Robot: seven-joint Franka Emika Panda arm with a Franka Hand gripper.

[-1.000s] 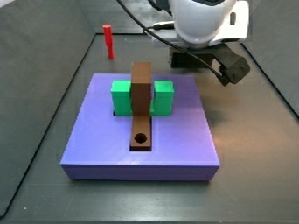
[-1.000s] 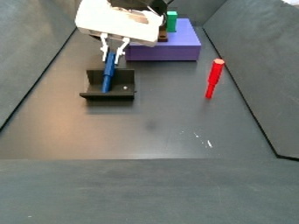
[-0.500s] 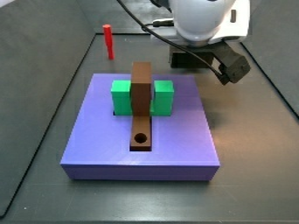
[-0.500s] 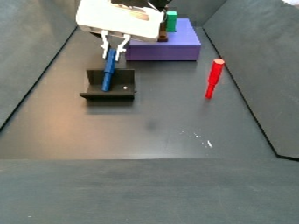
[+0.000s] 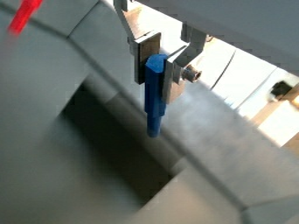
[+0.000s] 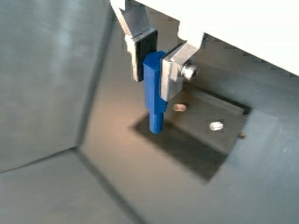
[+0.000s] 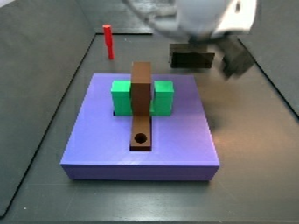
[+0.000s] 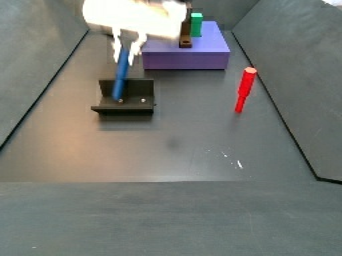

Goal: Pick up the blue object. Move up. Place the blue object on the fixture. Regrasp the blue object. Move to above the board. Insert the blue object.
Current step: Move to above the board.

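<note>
gripper [image 8: 128, 42] over the fixture [image 8: 124, 100], fingers [image 6: 142, 41] closed on the blue object [image 8: 123, 73]; fixture's upright wall just beside the peg tip. Bare floor [image 8: 174, 150] beyond fixture. Red peg [image 8: 246, 89] well apart to the side; board [image 8: 198, 53] close behind fingers.

robot lab | dark walled test bench [image 8: 174, 150] | end effector [image 8: 128, 42] above fixture [image 8: 124, 101]
</note>
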